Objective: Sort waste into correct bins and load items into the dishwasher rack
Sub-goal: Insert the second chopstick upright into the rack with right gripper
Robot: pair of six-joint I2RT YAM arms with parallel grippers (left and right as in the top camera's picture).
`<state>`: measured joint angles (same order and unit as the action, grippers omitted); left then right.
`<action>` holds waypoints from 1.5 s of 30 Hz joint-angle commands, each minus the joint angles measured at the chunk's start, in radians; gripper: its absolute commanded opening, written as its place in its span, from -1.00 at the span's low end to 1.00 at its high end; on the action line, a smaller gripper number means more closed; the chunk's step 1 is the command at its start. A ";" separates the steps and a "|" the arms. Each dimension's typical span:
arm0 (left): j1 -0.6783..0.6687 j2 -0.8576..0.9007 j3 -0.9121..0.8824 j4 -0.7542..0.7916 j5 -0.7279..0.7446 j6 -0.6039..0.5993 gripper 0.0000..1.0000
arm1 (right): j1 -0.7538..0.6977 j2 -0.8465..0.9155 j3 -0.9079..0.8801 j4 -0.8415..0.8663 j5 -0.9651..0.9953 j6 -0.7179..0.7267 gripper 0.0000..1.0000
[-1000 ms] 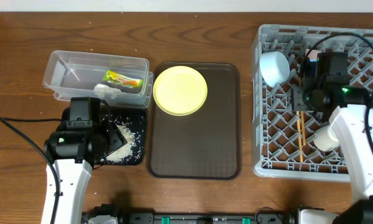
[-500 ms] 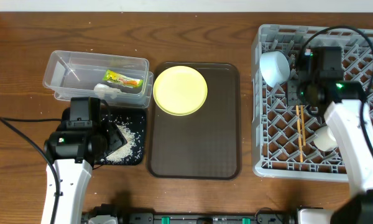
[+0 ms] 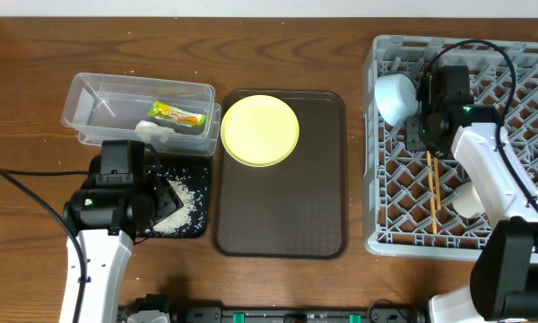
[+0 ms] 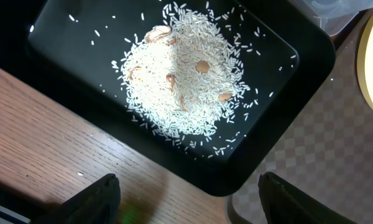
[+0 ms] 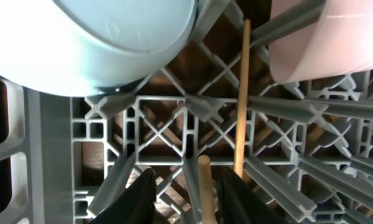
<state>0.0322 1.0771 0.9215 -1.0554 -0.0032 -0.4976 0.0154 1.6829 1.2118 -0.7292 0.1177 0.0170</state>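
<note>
Grey dishwasher rack stands at counter's right. Right claw hangs low inside it, just beside light blue bowl. Black tray lies under left claw, which is wide open and holds nothing. Right claw is part-open, one chopstick end between its fingers, gap visible, not clamped. Second chopstick lies just beside. Rice is heaped in the tray. Wrapper print too small to read.

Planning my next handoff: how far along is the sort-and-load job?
Done: wrapper and tissue in the clear tub, rice in the black tray, blue bowl, chopsticks and a pale vessel in the rack. In hand: nothing; the right hand is closing on a chopstick in the rack. Remaining: the yellow plate on the brown tray.
</note>
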 commanded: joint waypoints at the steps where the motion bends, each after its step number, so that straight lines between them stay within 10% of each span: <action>1: 0.006 -0.005 -0.007 -0.006 -0.005 -0.006 0.48 | 0.003 0.005 0.001 0.007 0.041 0.035 -0.48; 11: 0.006 -0.005 -0.007 -0.007 -0.005 -0.005 0.48 | 0.000 0.005 0.001 0.008 0.063 0.035 -0.96; 29: 0.006 -0.005 -0.007 -0.006 -0.005 -0.005 0.48 | -0.018 -0.017 0.048 0.048 0.129 0.035 -0.97; 35: 0.006 -0.005 -0.007 -0.007 -0.005 -0.005 0.48 | -0.030 -0.017 0.051 0.076 0.129 0.034 0.41; 45: 0.006 -0.005 -0.007 -0.006 -0.005 -0.006 0.49 | -0.028 -0.102 0.060 0.076 0.085 0.035 0.38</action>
<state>0.0322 1.0771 0.9215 -1.0554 -0.0029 -0.4976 -0.0124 1.6531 1.2423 -0.6567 0.2295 0.0448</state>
